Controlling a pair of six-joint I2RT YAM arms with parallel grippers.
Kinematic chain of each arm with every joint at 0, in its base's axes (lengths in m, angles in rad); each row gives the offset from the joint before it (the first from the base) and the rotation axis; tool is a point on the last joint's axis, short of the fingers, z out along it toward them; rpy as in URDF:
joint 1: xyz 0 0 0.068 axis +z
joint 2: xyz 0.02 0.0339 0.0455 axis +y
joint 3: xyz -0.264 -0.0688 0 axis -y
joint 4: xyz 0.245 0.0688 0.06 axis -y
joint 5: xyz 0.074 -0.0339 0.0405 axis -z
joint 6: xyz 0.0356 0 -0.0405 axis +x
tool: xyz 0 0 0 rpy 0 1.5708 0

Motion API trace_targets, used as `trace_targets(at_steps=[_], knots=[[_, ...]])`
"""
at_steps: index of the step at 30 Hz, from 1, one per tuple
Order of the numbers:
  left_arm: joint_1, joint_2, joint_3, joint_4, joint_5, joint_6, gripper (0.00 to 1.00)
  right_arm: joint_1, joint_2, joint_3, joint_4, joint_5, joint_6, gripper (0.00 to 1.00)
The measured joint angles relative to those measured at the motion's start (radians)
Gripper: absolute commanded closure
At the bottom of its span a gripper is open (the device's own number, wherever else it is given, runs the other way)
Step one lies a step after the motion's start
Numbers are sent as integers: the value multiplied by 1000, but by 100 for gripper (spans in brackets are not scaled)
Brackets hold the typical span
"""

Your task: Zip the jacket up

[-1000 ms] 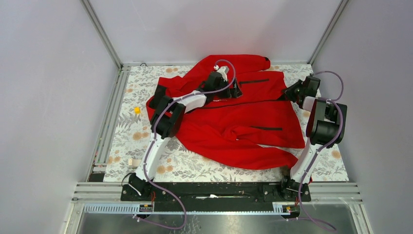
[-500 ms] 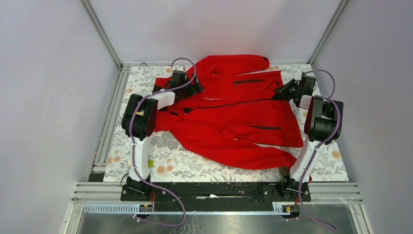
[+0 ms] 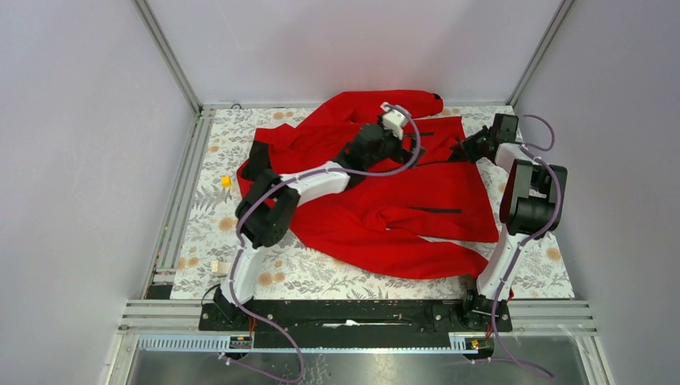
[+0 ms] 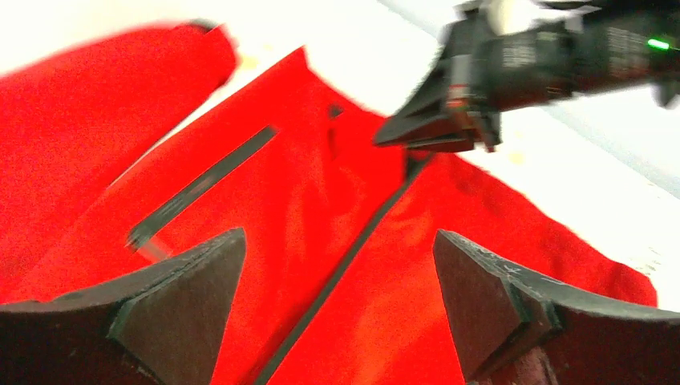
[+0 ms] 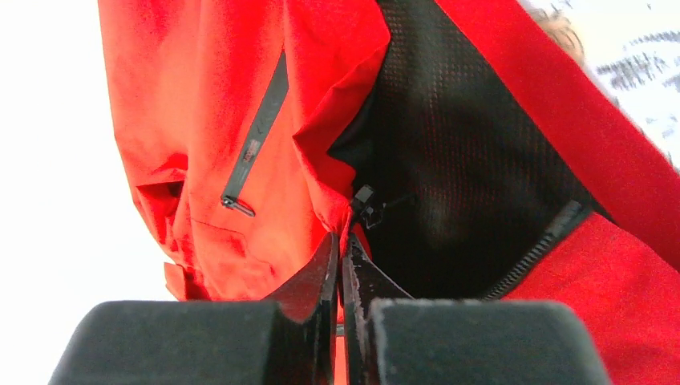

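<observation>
Red jacket [image 3: 401, 192] on table [image 3: 281, 273]; left gripper [image 4: 338, 241] released above it, right gripper [image 5: 342, 245] clenched on its front edge.

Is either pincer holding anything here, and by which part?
Right pincer pinches the jacket's front edge beside the zipper slider; left pincer is open, holding nothing.

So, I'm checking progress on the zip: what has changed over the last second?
The left tool, open, swung left to the collar, then back right over the chest. The right tool closed on the front edge of the jacket by the zipper. The jacket lies much as before, unzipped.
</observation>
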Motion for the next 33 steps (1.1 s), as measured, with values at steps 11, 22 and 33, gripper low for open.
trace_targets(at_steps=[11, 22, 33], knots=[[-50, 288, 203, 129, 176, 145, 1, 0, -154, 0, -174, 114, 251, 100], [-63, 411, 409, 82, 203, 81, 1, 0, -164, -10, -174, 107, 312, 100], [-102, 550, 651, 18, 188, 37, 27, 0, -164, -27, -173, 104, 312, 100]])
